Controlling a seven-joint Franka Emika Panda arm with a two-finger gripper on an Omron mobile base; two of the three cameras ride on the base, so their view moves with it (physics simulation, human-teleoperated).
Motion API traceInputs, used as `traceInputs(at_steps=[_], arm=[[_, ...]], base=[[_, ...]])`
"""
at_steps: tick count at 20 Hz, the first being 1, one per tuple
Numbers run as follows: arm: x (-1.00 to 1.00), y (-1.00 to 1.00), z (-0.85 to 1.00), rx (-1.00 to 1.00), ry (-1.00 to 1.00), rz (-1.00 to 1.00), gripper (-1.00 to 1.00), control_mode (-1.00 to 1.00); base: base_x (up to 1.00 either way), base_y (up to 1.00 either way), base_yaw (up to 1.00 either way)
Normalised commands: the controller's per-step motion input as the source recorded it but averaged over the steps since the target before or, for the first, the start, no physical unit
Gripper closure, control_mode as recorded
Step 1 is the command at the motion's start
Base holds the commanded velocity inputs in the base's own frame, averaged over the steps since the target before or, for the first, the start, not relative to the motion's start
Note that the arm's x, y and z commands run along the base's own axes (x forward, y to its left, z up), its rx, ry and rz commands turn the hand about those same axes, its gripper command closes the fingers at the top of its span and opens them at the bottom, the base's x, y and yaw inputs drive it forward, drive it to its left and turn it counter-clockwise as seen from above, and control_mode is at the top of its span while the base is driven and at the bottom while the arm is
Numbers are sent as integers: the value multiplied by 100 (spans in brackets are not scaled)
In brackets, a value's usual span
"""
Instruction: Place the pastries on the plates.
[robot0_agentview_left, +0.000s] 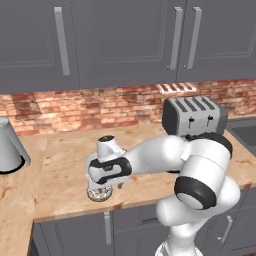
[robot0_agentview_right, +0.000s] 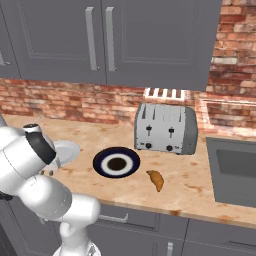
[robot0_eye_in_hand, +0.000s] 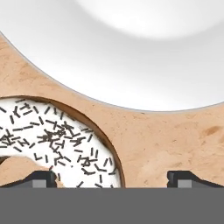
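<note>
1. The gripper was held low over the table, directly above the iced ring doughnut, which lay flat on the wood near the table's front edge.
2. The fingers were seen spread wide apart, one tip over the doughnut's hole and the other over bare table just outside the ring's rim; nothing was held between them.
3. The light grey plate lay just beside the doughnut, a narrow strip of bare table between the two.
4. In the right base view the grey plate was partly hidden by the arm; the navy-rimmed plate lay next to it, and the croissant rested on the table near that plate, not yet on it.
5. The step in hand was judged to be the grasp of the doughnut, the first pastry; neither pastry was on a plate.
6. The next move was judged to call for a short descent so that one side of the ring would be straddled, a closing of the fingers on it, then a lift and a short carry to the grey plate.
</note>
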Motion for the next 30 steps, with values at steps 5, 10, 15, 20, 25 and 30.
traceInputs(at_steps=[5,10,15,20,25,30], arm=[[0,0,-8,0,-3,0,-100,-100],[0,0,0,0,0,0,100,-100],[6,1,34,1,0,-4,100,-100],[8,0,93,12,-2,-5,100,-100],[17,-3,94,15,-8,-3,100,-100],[23,-13,7,3,-3,2,100,-100]], base=[[0,0,0],[0,0,0],[0,0,0],[0,0,0],[0,0,0],[0,0,0]])
